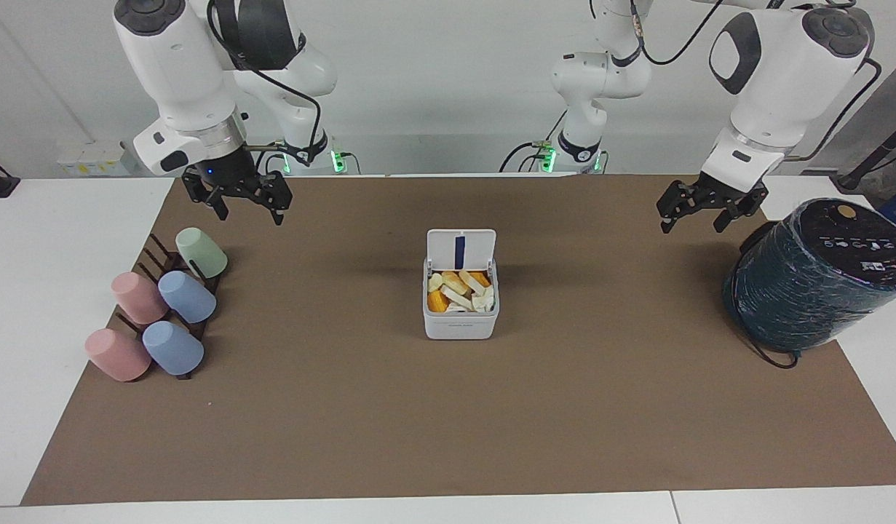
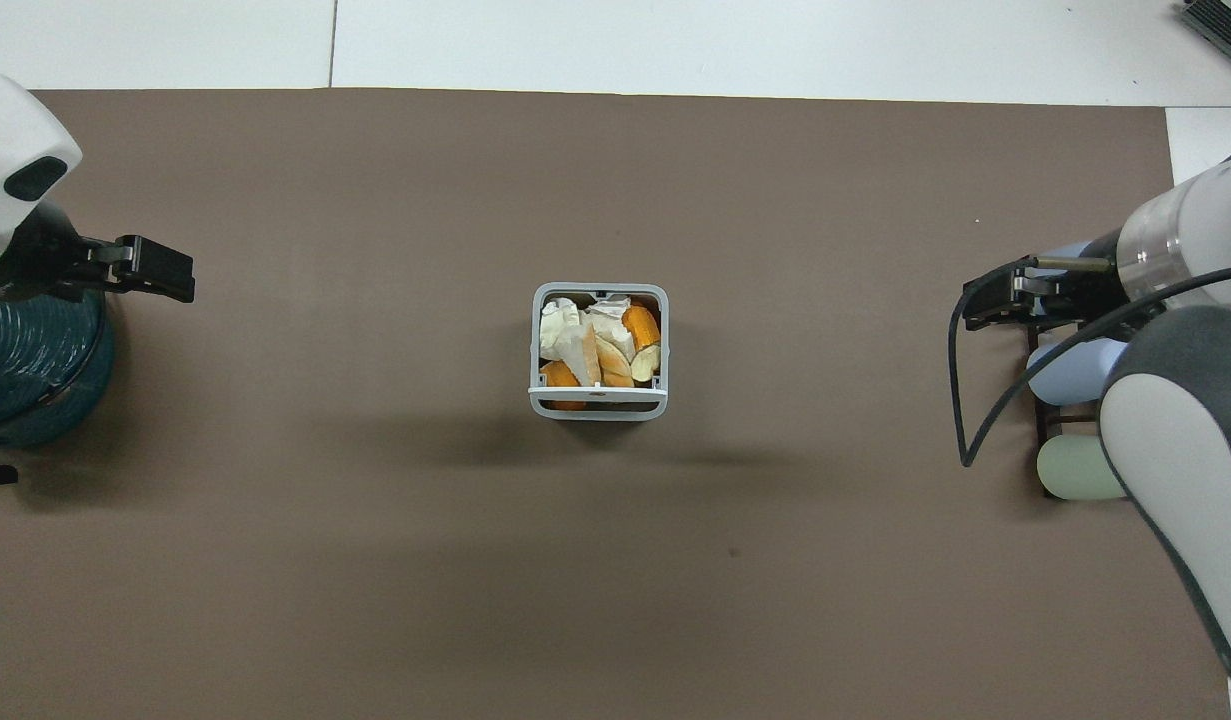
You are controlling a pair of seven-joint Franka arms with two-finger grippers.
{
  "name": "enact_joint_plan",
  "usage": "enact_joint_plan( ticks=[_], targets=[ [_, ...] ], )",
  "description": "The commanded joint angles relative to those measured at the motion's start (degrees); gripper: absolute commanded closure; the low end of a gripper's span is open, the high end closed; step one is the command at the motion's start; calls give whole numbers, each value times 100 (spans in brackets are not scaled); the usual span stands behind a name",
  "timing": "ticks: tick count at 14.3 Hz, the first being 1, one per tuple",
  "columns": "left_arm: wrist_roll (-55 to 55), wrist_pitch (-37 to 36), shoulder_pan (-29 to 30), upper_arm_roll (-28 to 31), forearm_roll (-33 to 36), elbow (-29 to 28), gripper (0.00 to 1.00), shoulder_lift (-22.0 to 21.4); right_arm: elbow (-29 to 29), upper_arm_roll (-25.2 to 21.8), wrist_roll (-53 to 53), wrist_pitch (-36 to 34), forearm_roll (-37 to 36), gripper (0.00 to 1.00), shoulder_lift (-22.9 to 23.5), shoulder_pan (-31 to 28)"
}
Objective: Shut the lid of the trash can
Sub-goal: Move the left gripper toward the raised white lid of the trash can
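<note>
The small white trash can (image 1: 460, 324) stands on the middle of the brown mat, filled with orange and white scraps. Its lid (image 1: 461, 249) stands open and upright on the side nearer to the robots, with the dark blue strip on its underside showing. In the overhead view the trash can (image 2: 537, 340) shows its contents and the lid (image 2: 597, 391) is seen edge-on. My right gripper (image 1: 246, 207) (image 2: 980, 300) hangs open and empty over the mat by the cup rack. My left gripper (image 1: 694, 217) (image 2: 160, 270) hangs open and empty beside the dark cylinder. Both are well apart from the trash can.
A large dark wrapped cylinder (image 1: 811, 280) (image 2: 30, 365) lies at the left arm's end of the table. A rack of several pastel cups (image 1: 164, 306) (image 2: 1075, 375) sits at the right arm's end. The brown mat (image 1: 448, 422) covers most of the white table.
</note>
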Motion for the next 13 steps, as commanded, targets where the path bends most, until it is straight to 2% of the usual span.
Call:
enact_joint_plan(
  ticks=[1, 7, 12, 13],
  targets=[
    [6, 120, -72, 41, 134, -226, 0, -209, -144, 66, 45, 95, 23, 0, -112, -96],
    [-47, 296, -248, 24, 125, -253, 0, -209, -144, 66, 45, 95, 23, 0, -112, -96],
    [-405, 358, -941, 24, 108, -638, 0, -375, -144, 66, 45, 95, 23, 0, -112, -96],
    [-834, 436, -1081, 24, 73, -813, 17, -471, -144, 66, 45, 95, 23, 0, -112, -87]
  ],
)
